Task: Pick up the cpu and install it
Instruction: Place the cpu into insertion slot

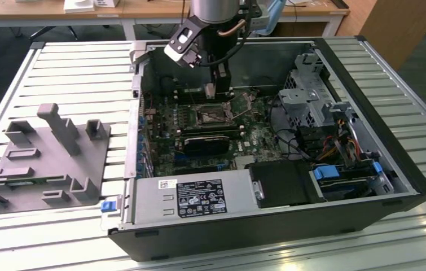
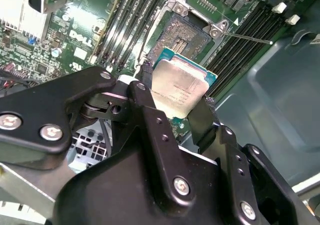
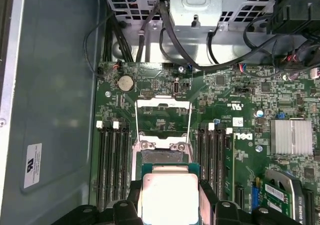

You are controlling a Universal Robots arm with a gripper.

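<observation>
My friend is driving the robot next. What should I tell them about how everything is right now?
Hand: shut on the cpu, gripping two opposite edges, silver top facing the wrist cameras.
Where: the hand is inside the open computer case, holding the cpu over the motherboard, close to the socket. The socket's frame is flipped open.
Done: cpu picked up.
Left: cpu not yet seated in the socket.

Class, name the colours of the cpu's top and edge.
The cpu: silver top, green edge; best in the second wrist view.
</observation>
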